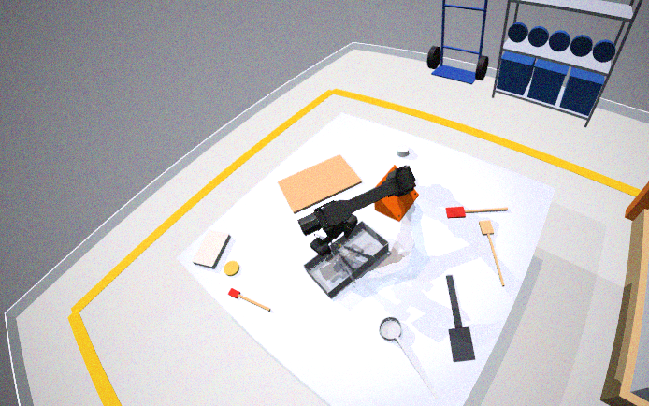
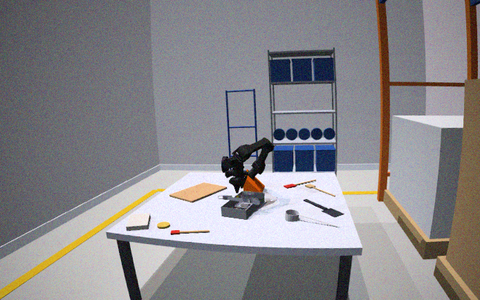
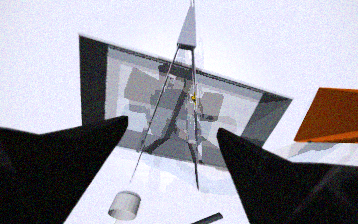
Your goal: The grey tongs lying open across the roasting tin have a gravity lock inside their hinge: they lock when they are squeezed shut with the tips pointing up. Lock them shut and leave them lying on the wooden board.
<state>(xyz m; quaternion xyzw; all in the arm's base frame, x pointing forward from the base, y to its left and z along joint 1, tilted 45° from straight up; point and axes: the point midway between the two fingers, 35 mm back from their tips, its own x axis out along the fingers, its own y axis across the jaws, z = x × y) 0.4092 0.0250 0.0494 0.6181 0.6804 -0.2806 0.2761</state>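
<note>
The pincer (image 1: 331,245) (image 2: 236,191) (image 3: 174,126) hangs spread and empty above the tongs (image 1: 352,250) (image 2: 225,198) (image 3: 194,120), which straddle the tin (image 1: 318,285) (image 2: 233,212) (image 3: 94,85) below it. They look light, springy and slippery; best gripped across both arms near the hinge.

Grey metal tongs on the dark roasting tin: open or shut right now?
Open: the grey tongs' arms spread apart from the hinge end, tips well separated over the dark roasting tin.

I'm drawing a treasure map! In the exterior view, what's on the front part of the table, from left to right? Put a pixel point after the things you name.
Cream-topped block (image 1: 211,248) (image 2: 138,221) → flat round yellow disc (image 1: 231,268) (image 2: 163,225) → small red-headed brush with wooden handle (image 1: 234,293) (image 2: 175,232) → round grey metal strainer with long thin handle (image 1: 381,329) (image 2: 292,216) (image 3: 124,206).
</note>
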